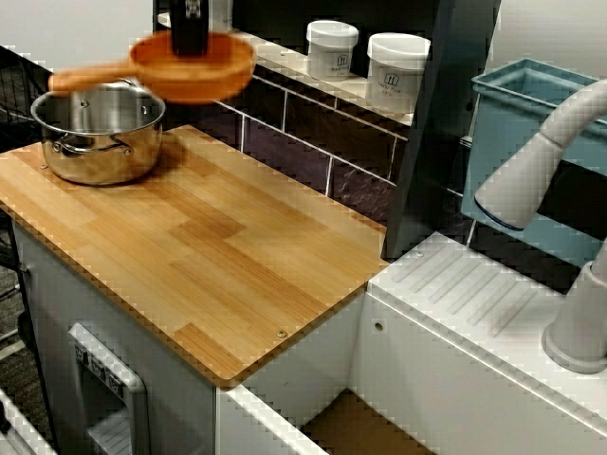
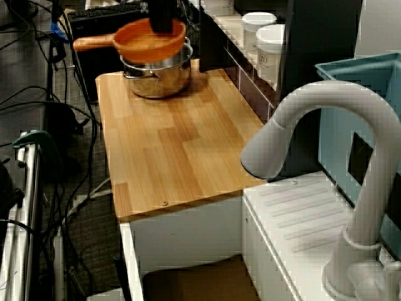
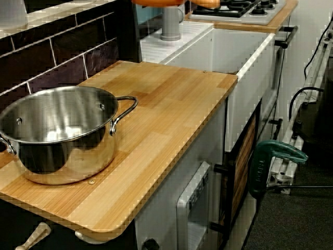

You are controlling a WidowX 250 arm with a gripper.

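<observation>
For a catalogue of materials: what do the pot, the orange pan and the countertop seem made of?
The pot looks like polished steel: it mirrors its surroundings. The orange pan seems matte plastic, evenly coloured, though blurred. The countertop appears wood or wood-look laminate: plank strips with grain.

Tool: the black tool (image 1: 190, 40) is cut off by the top edge in the front view and in the view from the tap end. Its jaws sit inside the pan, so their stance cannot be told.
Pan: the round orange long-handled pan (image 1: 194, 64) is blurred in the front view. The low view beside the pot shows only a sliver of it.
Pot: the far rim of the shiny steel two-handled pot (image 1: 98, 133) is hidden behind the pan.
Jars: the print on the white lidded plastic jars (image 1: 332, 47) is too small to read.
Tap: the grey curved tap (image 1: 541, 171) is soft-focused and cut off at the right edge.
</observation>
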